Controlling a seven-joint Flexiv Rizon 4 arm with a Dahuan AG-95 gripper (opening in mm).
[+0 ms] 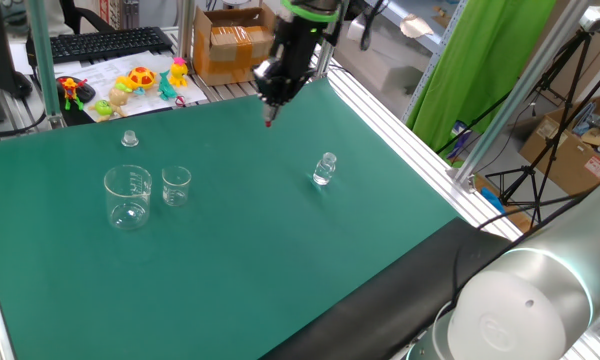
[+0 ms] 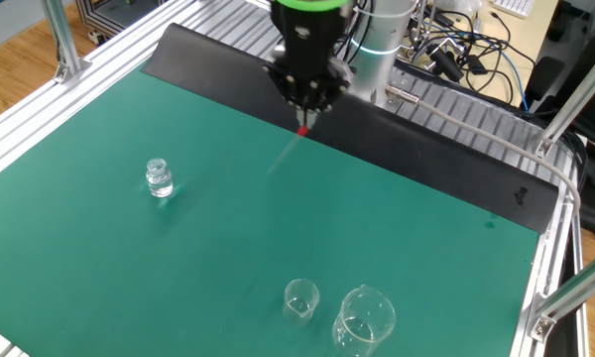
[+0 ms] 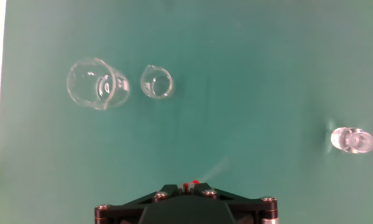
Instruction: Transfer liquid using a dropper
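In one fixed view the gripper (image 1: pixel 270 108) hangs high over the far edge of the green mat (image 1: pixel 260 250), its fingers pinched on the red bulb of the dropper (image 1: pixel 269 119), which points down and is well clear of the mat. Nearer the camera and to the left of the fingers stand a large beaker (image 1: pixel 128 196) and a small beaker (image 1: pixel 176 186), just beside each other; a stopper (image 1: pixel 130 138) lies behind them, and a bottle (image 1: pixel 325 169) stands to the fingers' right. In the other fixed view the gripper (image 2: pixel 304 111) holds the dropper (image 2: pixel 290 147), its clear stem slanting down from the red tip; the bottle (image 2: pixel 159 178) is off to the left, the small beaker (image 2: pixel 300 299) and large beaker (image 2: pixel 363 320) well below. In the hand view only a red dot of the dropper (image 3: pixel 193 183) shows between the closed fingers; large beaker (image 3: pixel 97 84) and small beaker (image 3: pixel 157 81) lie ahead left, bottle (image 3: pixel 353 140) far right
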